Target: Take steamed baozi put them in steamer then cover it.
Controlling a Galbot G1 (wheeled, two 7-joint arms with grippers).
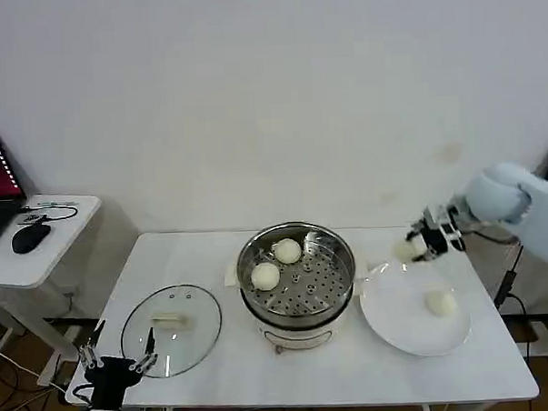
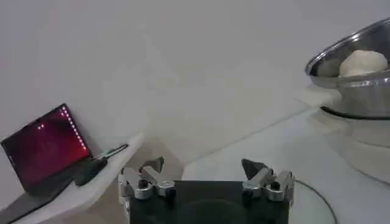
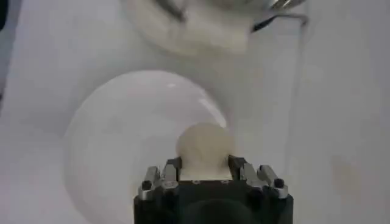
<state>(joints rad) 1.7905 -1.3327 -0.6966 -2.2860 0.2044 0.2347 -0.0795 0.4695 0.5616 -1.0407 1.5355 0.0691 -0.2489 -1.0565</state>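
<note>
In the head view you see the round shiny stainless-steel steamer (image 1: 297,282) standing in the middle of the white rectangular table (image 1: 226,362), and I take it as the landmark. Two small round creamy-white steamed baozi (image 1: 287,250) lie on its perforated tray, both in the left half, so the right half of the tray is free. To the right of the steamer, touching or almost touching it, lies the flat round white plate (image 1: 402,332) with one more bun (image 1: 440,302) on it. The right gripper (image 1: 414,247) hangs above the far edge of that plate, right of the steamer, and it is closed around a fourth bun (image 1: 404,250). To the left of the steamer the round clear glass cover (image 1: 171,329) lies flat; the long axis of its cream-white oblong handle (image 1: 169,321) runs about left to right. The left gripper (image 1: 117,362) waits at the near left corner of the table, just beside the cover's near rim, with its fingers spread apart. Left of the table there is a small white side table (image 1: 53,247) with a black computer mouse (image 1: 30,237).

In the left wrist view you see the left gripper (image 2: 203,175) with both fingers wide apart and nothing between them. The steamer (image 2: 359,79) rises behind with one bun (image 2: 363,63) over its rim.

In the right wrist view the right gripper (image 3: 204,167) clamps the bun (image 3: 205,150) from two sides, above the white plate (image 3: 116,140); the steamer's white base (image 3: 201,30) is beyond the plate.
</note>
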